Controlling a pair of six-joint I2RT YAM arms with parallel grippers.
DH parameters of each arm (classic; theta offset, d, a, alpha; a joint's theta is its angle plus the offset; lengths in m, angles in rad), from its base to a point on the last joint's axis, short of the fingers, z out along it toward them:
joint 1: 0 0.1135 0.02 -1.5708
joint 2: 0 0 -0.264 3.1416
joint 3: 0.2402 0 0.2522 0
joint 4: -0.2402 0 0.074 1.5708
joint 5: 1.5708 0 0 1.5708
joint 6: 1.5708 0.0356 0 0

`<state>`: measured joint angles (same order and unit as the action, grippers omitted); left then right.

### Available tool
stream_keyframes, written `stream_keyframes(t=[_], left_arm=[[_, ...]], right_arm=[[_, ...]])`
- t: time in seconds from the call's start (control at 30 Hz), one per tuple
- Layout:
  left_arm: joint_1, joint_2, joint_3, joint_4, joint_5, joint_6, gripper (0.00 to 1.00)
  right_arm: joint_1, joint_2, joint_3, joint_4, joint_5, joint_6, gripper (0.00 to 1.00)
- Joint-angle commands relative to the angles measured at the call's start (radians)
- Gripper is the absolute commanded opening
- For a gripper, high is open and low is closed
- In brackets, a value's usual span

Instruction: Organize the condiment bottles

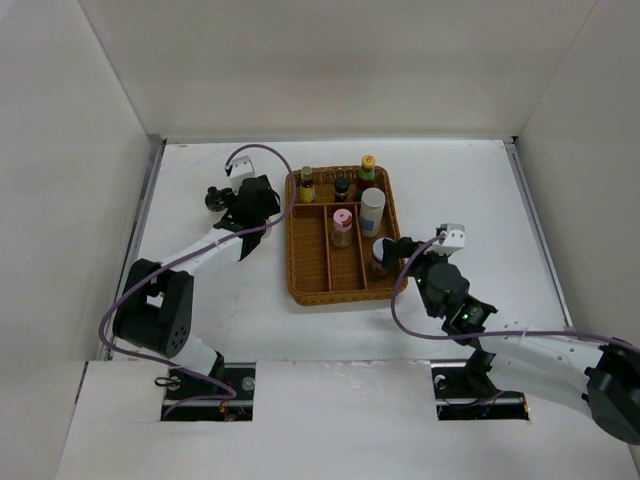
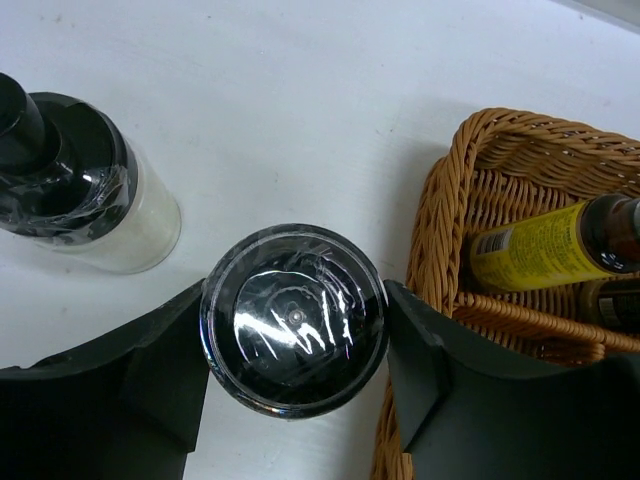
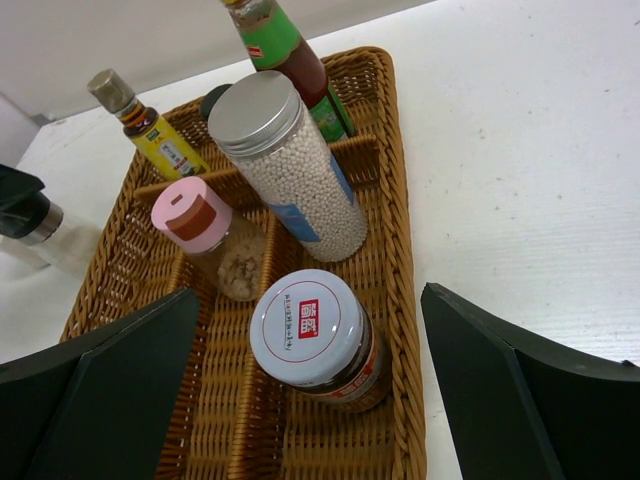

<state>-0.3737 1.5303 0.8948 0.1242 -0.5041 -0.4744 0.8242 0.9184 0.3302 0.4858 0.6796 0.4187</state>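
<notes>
White table [image 1: 450, 200] holds a wicker tray [image 1: 303, 294]. Beside it, the left gripper [image 2: 293, 300] pinches a black-capped bottle [image 2: 295, 325], likely to lift it in. The right gripper [image 3: 308, 310] hangs spread.

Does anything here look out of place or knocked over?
Nothing is spilled or tipped. Only two sit outside the wicker tray, on the table to its left: a black-lidded jar between the left gripper's fingers and a black-capped white bottle beside it.

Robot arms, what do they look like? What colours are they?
Both the left arm and right arm have white tubes joined by chunky black joints. A purple cable loops along each one, and a white box sits at the wrist. The jaws are flat and black. The right arm shows a green light.
</notes>
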Motion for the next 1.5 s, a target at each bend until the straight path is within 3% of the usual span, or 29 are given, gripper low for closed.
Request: stream_keyframes(t=[0.0, 0.1, 0.3, 0.5, 0.67, 0.77, 0.93, 1.37, 1.47], left_arm=[[-0.007, -0.012, 0.041, 0.052, -0.014, 0.029, 0.42], [-0.047, -0.091, 0.012, 0.054, -0.051, 0.052, 0.32], [-0.196, -0.438, -0.027, -0.03, -0.158, 0.151, 0.32], [-0.395, -0.562, -0.007, -0.173, -0.129, 0.112, 0.33], [-0.608, -0.466, -0.053, -0.008, -0.119, 0.056, 0.33], [-0.659, -0.382, -0.034, 0.074, -0.103, 0.068, 0.33], [-0.678, -0.26, 0.006, 0.117, -0.063, 0.082, 0.33], [-0.669, -0.082, -0.096, 0.261, -0.03, 0.046, 0.35], [-0.669, -0.065, -0.097, 0.259, -0.056, 0.045, 0.46]], right_arm=[[-0.004, 0.002, 0.026, 0.05, -0.015, 0.009, 1.0], [-0.004, 0.004, 0.032, 0.043, -0.012, 0.003, 1.0], [-0.004, 0.002, 0.026, 0.054, -0.008, 0.008, 1.0], [-0.004, -0.004, 0.021, 0.054, 0.006, 0.011, 1.0], [-0.026, -0.104, -0.031, 0.073, 0.038, 0.049, 1.0], [-0.056, -0.141, -0.054, 0.08, 0.041, 0.057, 1.0], [-0.069, -0.125, -0.056, 0.073, 0.026, 0.075, 1.0], [-0.073, -0.098, -0.043, 0.071, 0.002, 0.081, 1.0], [-0.072, -0.122, -0.051, 0.071, 0.012, 0.08, 1.0]])
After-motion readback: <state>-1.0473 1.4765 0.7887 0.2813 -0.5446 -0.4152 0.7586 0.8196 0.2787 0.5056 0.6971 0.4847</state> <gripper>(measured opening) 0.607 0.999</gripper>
